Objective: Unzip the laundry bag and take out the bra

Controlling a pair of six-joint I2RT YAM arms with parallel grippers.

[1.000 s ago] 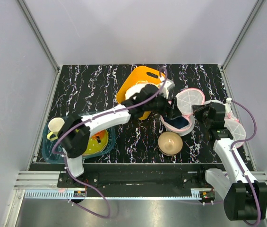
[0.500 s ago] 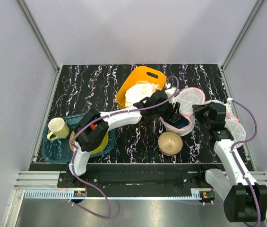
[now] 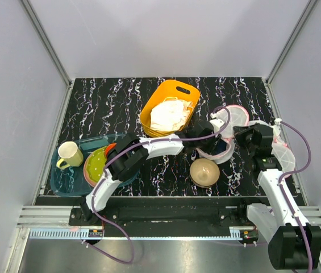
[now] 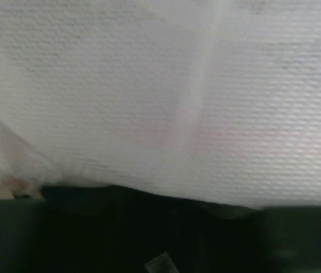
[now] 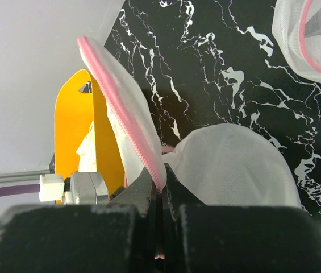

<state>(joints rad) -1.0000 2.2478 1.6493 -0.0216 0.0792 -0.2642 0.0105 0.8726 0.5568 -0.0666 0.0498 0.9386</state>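
1. At the right wrist, the right gripper [image 5: 159, 190] is clenched on the pink zip trim [image 5: 127, 108] of the laundry bag [image 5: 228, 165]. The trim runs up from between the closed fingers, and the flap lid [image 3: 235, 116] stands up off the bag.
2. The left gripper [image 3: 210, 138] is nosed into the bag mouth from the left. White mesh fills its wrist view above the dark fingers, and it's at least partly open, but I can't tell if it's closing.
3. The bag sits right of centre on the table [image 3: 103, 108], just behind the tan bowl [image 3: 204, 172].
4. The bra [image 3: 221, 149] shows as a dark navy patch inside the bag, beside the left gripper.
5. The orange basket [image 3: 177, 90] holding a white cloth [image 3: 169, 114] is left of the bag.
6. The teal tray [image 3: 63, 181] at far left carries a mug [image 3: 69, 152] and a green plate [image 3: 98, 165].
7. The pink-rimmed discs [image 3: 285, 156] lie at the right edge.
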